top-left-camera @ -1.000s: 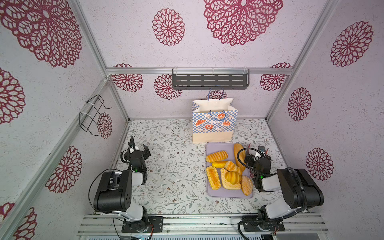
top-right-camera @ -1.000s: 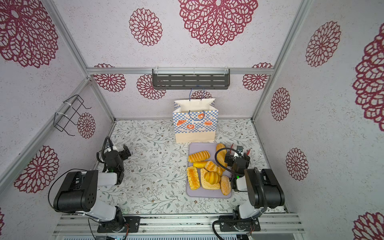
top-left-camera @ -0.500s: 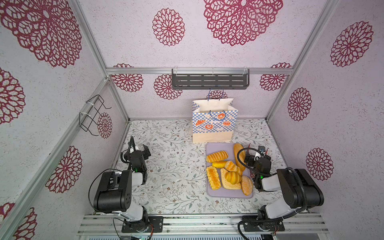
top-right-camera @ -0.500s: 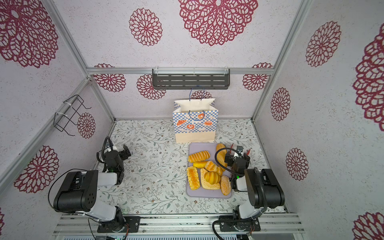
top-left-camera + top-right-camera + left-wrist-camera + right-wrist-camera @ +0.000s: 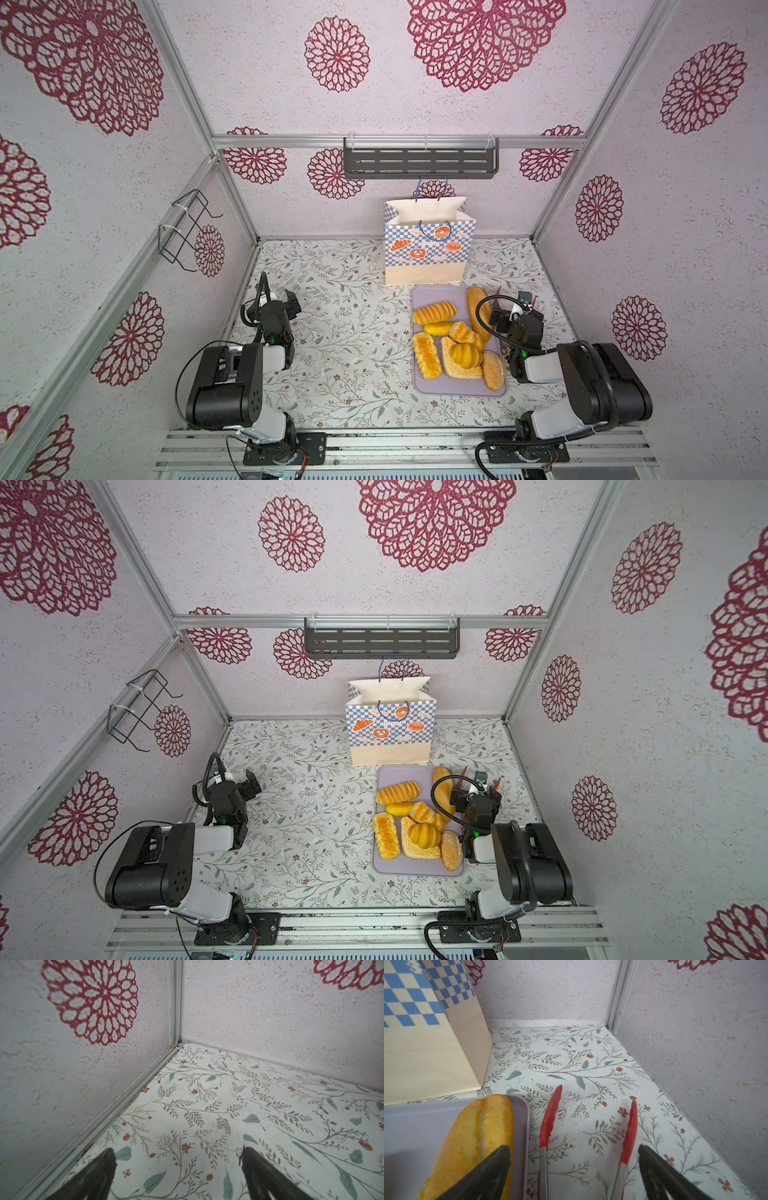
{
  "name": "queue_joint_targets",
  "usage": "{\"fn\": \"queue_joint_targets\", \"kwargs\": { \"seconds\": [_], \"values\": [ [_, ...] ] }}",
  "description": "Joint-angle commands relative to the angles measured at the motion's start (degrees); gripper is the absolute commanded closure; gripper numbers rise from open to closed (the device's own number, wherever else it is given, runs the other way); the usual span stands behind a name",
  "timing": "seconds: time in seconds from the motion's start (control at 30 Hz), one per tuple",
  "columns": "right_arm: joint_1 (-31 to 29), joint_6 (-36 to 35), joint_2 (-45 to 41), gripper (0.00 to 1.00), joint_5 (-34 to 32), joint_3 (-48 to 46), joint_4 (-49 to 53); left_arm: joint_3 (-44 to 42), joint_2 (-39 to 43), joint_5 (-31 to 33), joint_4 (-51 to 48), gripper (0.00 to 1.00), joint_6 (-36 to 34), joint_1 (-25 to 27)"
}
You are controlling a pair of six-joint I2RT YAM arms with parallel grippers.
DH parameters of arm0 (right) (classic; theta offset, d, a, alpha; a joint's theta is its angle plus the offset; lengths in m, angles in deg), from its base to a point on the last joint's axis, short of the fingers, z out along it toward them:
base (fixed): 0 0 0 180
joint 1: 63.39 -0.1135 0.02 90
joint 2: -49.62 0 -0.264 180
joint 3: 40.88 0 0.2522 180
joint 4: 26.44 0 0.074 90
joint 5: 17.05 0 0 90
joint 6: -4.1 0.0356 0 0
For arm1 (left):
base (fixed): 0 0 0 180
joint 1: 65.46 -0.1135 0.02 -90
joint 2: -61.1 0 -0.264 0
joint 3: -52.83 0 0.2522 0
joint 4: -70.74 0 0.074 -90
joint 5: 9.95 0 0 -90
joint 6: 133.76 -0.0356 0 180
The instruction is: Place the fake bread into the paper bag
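Lettering on the paper bag [image 5: 424, 272] is unreadably small; left pincer [image 5: 177, 1148] and right pincer [image 5: 573, 1147] gape empty.

Paper bag [image 5: 428, 249] stands at desk's [image 5: 340, 332] back edge, mid. Tray [image 5: 428, 294] lies just in front, nr right edge, fake bread [image 5: 434, 312] on it. Tongs [image 5: 550, 1118] lie on desk, right of tray.

Some eight glossy golden-orange pieces of fake bread [image 5: 434, 312] lie crowded on a lilac tray [image 5: 424, 293], a long loaf [image 5: 477, 311] along its right edge and a ribbed roll [image 5: 465, 355] atop a toast slice [image 5: 451, 370]. The paper bag [image 5: 428, 253], cream with a blue-and-white checkered band, stands upright and open just beyond the tray's far edge.
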Motion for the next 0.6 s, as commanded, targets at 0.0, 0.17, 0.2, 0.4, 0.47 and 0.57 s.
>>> {"fn": "queue_joint_targets", "kwargs": {
  "seconds": [0.0, 0.17, 0.2, 0.4, 0.47, 0.57],
  "values": [
    [0.22, 3.47, -9.27, 0.01, -4.67, 4.98, 11.97, 7.42, 7.21, 3.04, -17.27, 0.03, 1.51, 0.25],
    [0.39, 15.93, -22.10, 0.01, -8.44, 12.46, 35.90, 18.87, 14.14, 4.40, -39.54, 0.03, 10.44, 0.29],
    [0.47, 17.50, -23.76, 0.01, -8.17, 14.50, 41.35, 21.68, 14.80, 4.37, -43.66, 0.03, 13.07, 0.27],
    [2.81, 25.97, -31.39, 0.19, 5.72, 19.98, 55.75, 43.54, 9.63, -17.18, -63.75, 0.02, 21.70, 1.20],
    [2.77, 26.48, -32.57, 0.25, 11.86, 21.96, 57.82, 52.67, 5.19, -17.72, -70.06, 0.01, 20.15, 5.85],
    [2.64, 27.23, -31.48, 0.28, 21.35, 26.13, 60.95, 66.21, -2.05, -16.50, -77.23, 0.05, 16.71, 14.57]
  ]
}}
